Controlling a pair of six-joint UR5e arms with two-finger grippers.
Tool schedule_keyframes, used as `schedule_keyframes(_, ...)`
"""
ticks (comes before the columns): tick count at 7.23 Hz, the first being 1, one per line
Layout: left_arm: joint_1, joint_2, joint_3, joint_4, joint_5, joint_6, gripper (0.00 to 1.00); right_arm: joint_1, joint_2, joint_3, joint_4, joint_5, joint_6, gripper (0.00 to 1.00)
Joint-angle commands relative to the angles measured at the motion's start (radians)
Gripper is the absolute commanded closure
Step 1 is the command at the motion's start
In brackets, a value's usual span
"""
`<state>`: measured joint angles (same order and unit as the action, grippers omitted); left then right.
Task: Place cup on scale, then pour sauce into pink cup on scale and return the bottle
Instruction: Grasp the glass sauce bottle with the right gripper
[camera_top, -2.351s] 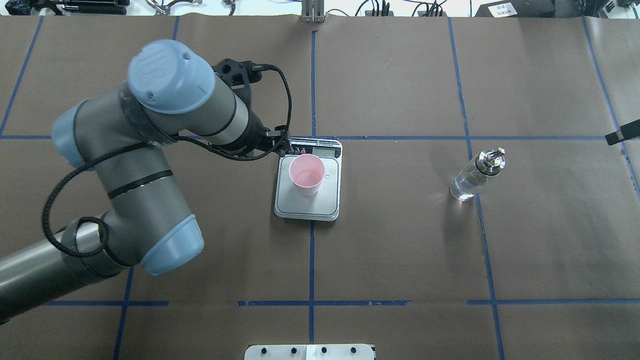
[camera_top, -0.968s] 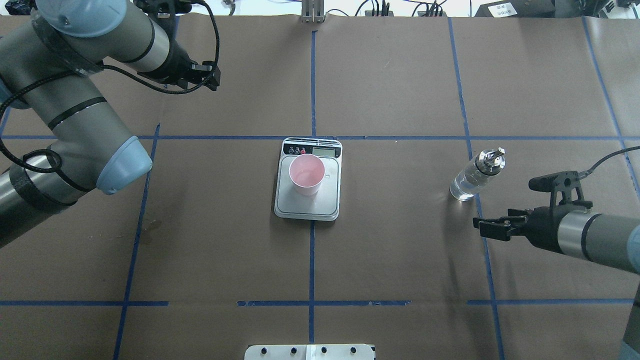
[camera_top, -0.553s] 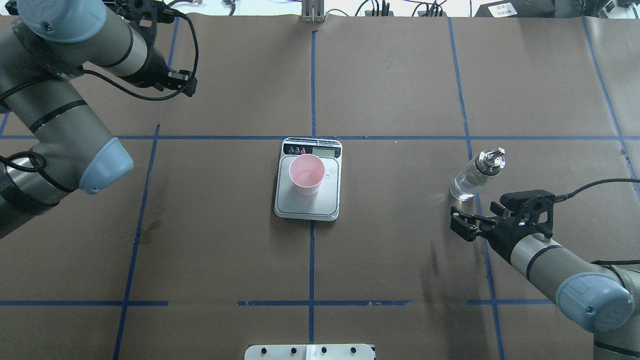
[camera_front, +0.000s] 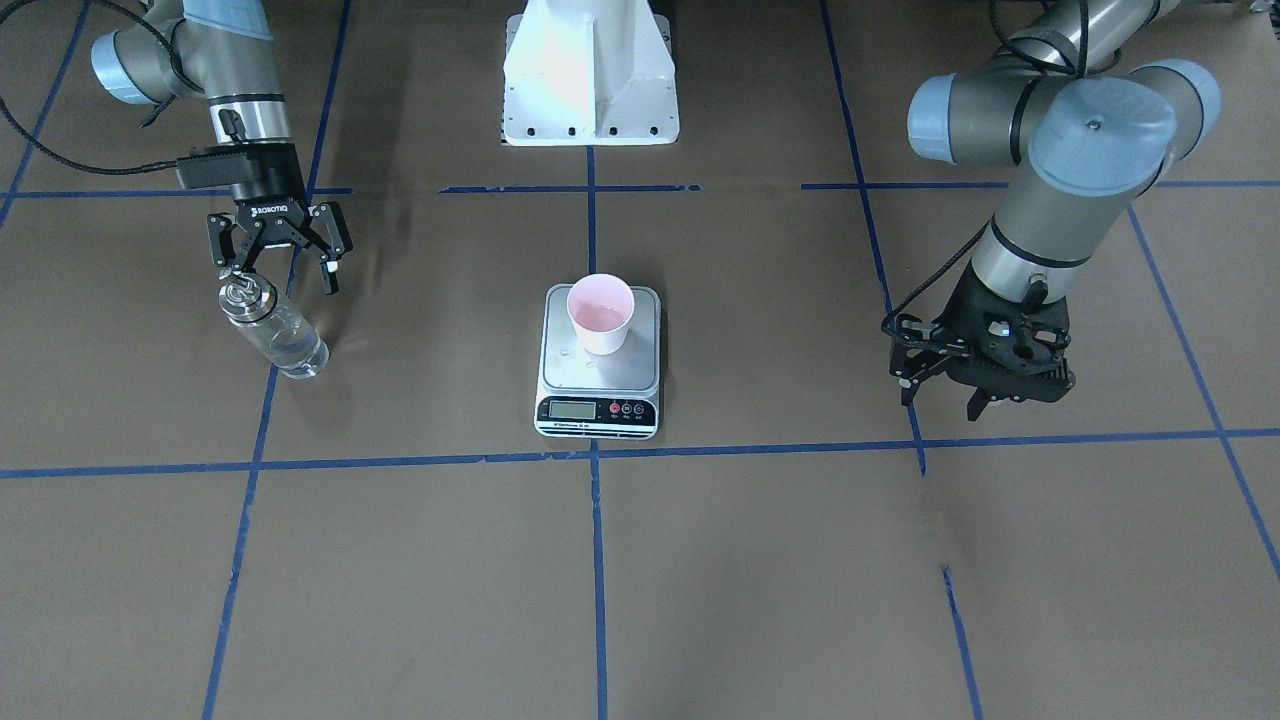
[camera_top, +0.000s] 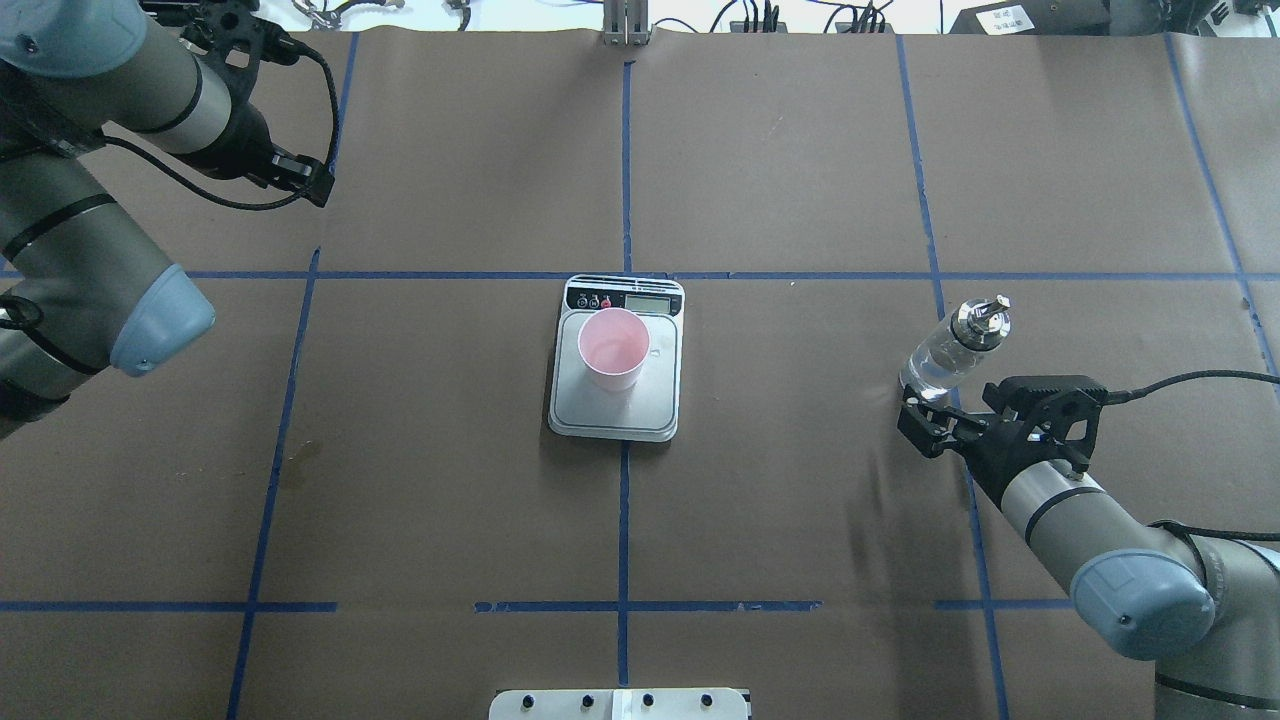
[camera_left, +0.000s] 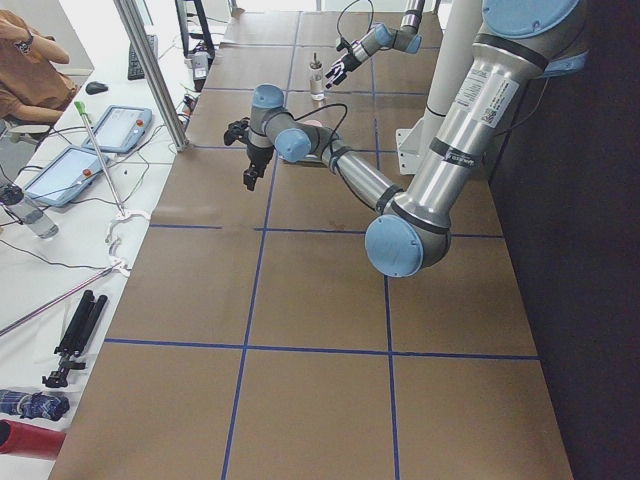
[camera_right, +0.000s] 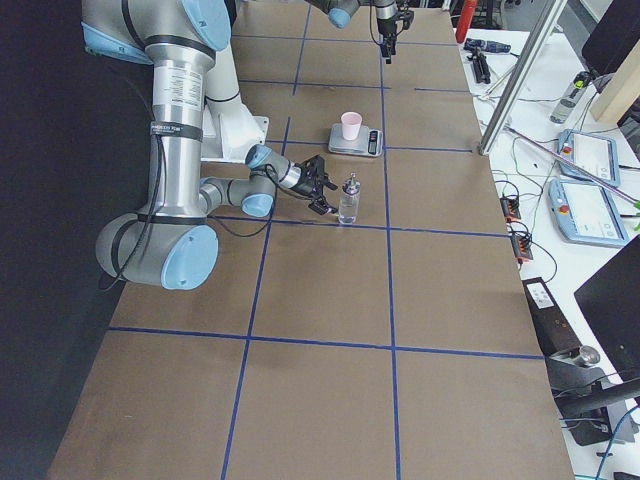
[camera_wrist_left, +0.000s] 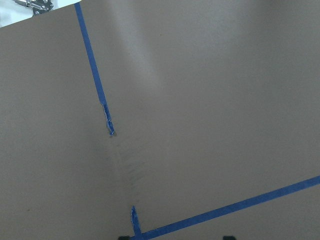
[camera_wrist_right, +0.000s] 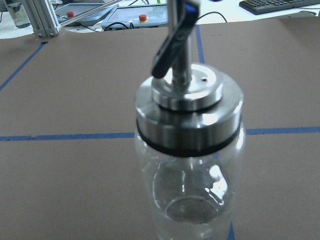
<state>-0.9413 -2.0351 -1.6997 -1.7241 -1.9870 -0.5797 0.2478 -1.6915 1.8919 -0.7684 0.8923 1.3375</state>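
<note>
Bright even light, soft shadows; the bottle (camera_wrist_right: 189, 165) glints, slightly blurred.

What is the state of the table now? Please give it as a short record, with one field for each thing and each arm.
Cup: upright on the scale, pink inside, no liquid visible in it.
Scale: in the middle of the table, display strip on the side away from the robot.
Bottle: upright on the robot's right, holding clear sauce.
Right jaws: open, close to the bottle, not shut on it.
Left jaws: open, empty, far from the scale.
Done: cup placed on scale.
Not yet done: pouring.
</note>
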Motion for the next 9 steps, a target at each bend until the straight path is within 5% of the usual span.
schedule_keyframes(1, -0.001, 0.001, 0.006, 0.000, -0.003, 0.003, 0.30, -0.002, 0.013, -0.042, 0.003, -0.079, 0.002, 0.00)
schedule_keyframes(9, 0.003, 0.000, -0.001, 0.004, -0.003, -0.008, 0.27, -0.013, 0.082, -0.122, 0.018, -0.191, -0.015, 0.00)
